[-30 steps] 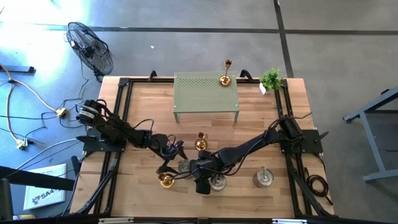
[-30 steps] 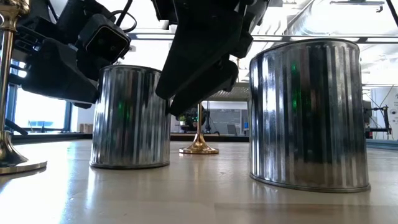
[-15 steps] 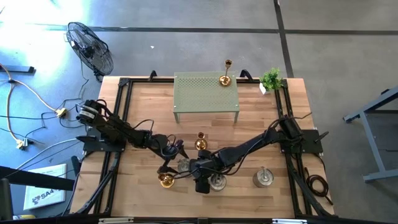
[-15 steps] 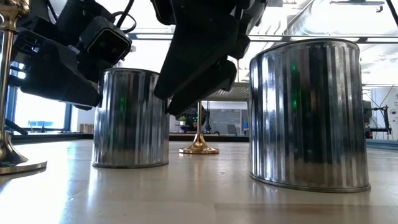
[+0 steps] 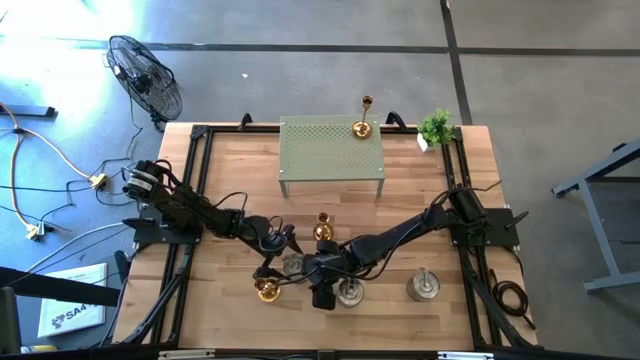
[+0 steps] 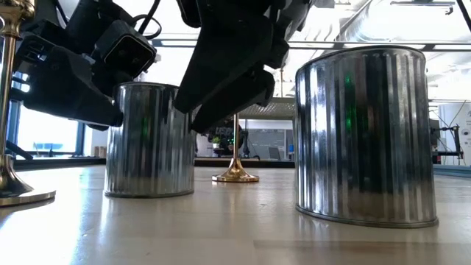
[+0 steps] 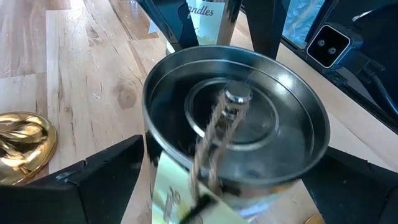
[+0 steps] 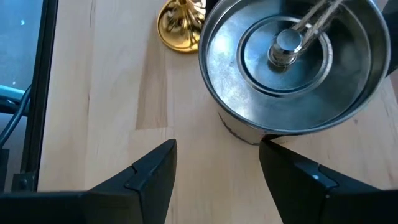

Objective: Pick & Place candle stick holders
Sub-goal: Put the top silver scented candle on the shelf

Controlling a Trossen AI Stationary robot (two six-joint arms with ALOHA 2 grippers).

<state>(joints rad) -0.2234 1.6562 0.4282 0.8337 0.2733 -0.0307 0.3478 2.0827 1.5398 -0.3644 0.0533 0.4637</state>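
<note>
A squat silver-grey holder (image 5: pixel 293 265) stands on its base on the table, with a string and a pale tag (image 7: pixel 166 194) on its middle post. My left gripper (image 5: pixel 283 247) is open and its fingers stand on either side of this holder (image 7: pixel 249 124). My right gripper (image 5: pixel 312 272) is open just to the holder's right, and the holder (image 8: pixel 292 62) lies beyond its fingertips. Two more silver holders (image 5: pixel 349 292) (image 5: pixel 423 287) stand near the front edge. Gold holders stand at the front left (image 5: pixel 265 290), mid-table (image 5: pixel 323 230) and on the green stand (image 5: pixel 362 127). My left gripper's fingers (image 7: pixel 106 177) straddle the silver holder's wall (image 7: pixel 149 149) slanting down from the table's left; I cannot tell whether they touch it. My right gripper has one fingertip (image 8: pixel 273 149) close by the upper part of the holder's wall (image 8: pixel 245 134); I cannot tell whether it touches.
The green perforated stand (image 5: pixel 330 147) is at the far middle and a small potted plant (image 5: pixel 436 127) at the far right corner. In the low view the nearer silver holder (image 6: pixel 364 132) fills the right, and the gold holder (image 6: pixel 11 110) the left edge.
The silver holder between my left gripper's fingers has slid a little toward the table's left edge, still upright. My right gripper has moved the same way, toward the holder. My left gripper has shifted slightly around the holder.
</note>
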